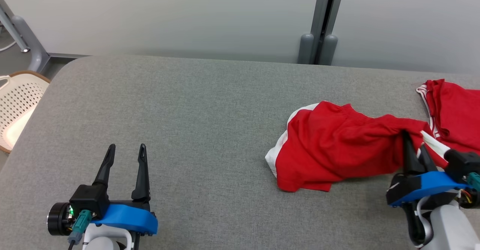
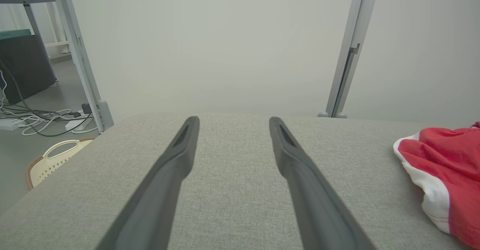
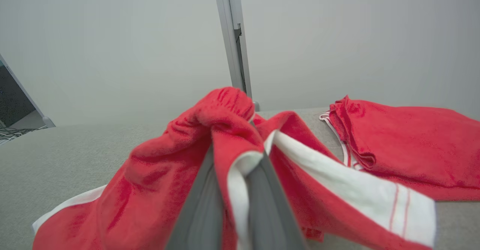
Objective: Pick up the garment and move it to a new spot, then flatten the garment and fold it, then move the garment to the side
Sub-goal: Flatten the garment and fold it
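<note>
A red garment with white trim lies crumpled on the right half of the grey table. My right gripper is shut on its right edge, a fold of red and white cloth pinched between the fingers and lifted into a ridge. In the right wrist view the garment drapes down on both sides of the fingers. My left gripper rests open near the table's front left, nothing between its fingers. The garment's white-edged corner shows at the right of the left wrist view.
A second red piece with white stripes lies at the table's far right, also seen as a folded red cloth. A pale perforated basket stands off the table's left edge. A wall with a metal post runs behind.
</note>
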Robot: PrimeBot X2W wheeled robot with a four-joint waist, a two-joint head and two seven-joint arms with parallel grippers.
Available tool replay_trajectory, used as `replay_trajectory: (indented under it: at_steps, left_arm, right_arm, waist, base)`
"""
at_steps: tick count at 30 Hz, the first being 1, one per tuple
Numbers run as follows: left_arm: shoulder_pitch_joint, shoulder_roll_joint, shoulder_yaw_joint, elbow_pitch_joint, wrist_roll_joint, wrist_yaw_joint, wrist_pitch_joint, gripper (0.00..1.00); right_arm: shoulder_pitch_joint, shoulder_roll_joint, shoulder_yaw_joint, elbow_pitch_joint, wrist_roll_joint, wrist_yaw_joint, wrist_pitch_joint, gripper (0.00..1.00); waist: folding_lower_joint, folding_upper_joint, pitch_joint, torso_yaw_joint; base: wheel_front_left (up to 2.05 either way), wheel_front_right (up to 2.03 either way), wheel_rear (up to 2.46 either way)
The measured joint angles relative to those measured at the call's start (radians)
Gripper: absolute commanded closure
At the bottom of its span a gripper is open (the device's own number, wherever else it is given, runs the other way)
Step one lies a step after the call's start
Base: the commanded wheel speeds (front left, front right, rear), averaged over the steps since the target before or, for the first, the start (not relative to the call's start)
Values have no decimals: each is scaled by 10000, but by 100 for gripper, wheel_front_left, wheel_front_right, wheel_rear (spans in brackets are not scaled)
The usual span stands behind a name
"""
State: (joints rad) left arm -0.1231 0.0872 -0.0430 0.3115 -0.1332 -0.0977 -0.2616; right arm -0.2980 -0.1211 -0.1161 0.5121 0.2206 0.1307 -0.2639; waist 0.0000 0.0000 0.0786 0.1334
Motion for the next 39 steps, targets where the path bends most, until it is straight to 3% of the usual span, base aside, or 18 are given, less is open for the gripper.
replay_trajectory:
  at_steps: [10,26,27,30,39]
  left_arm:
    - [81,-61,-13,46,15,-59,0,0]
    - [105,-182,-17,176,-10,-136,0,0]
    - [113,-194,-21,182,-10,-136,0,0]
    - [145,-217,-15,178,-10,-136,0,0]
    - [196,-265,115,148,-61,-130,0,0]
  right_arm:
    - [-14,504,2293,-612,36,0,0,100]
    - [150,715,7463,711,1264,0,0,100]
    - [153,715,7637,817,1302,0,2,89]
    - [144,713,7883,932,1453,0,0,0]
    - [-12,709,7164,215,1233,0,0,0]
  waist:
    - [0,0,-300,351]
    - [-1,0,-352,1203]
    - [0,0,-350,1216]
    - [-1,0,-350,1205]
    - [0,0,-333,792]
  base:
    - [0,0,0]
    - [0,0,0]
    - [0,0,0]
    - [0,0,0]
    - [0,0,0]
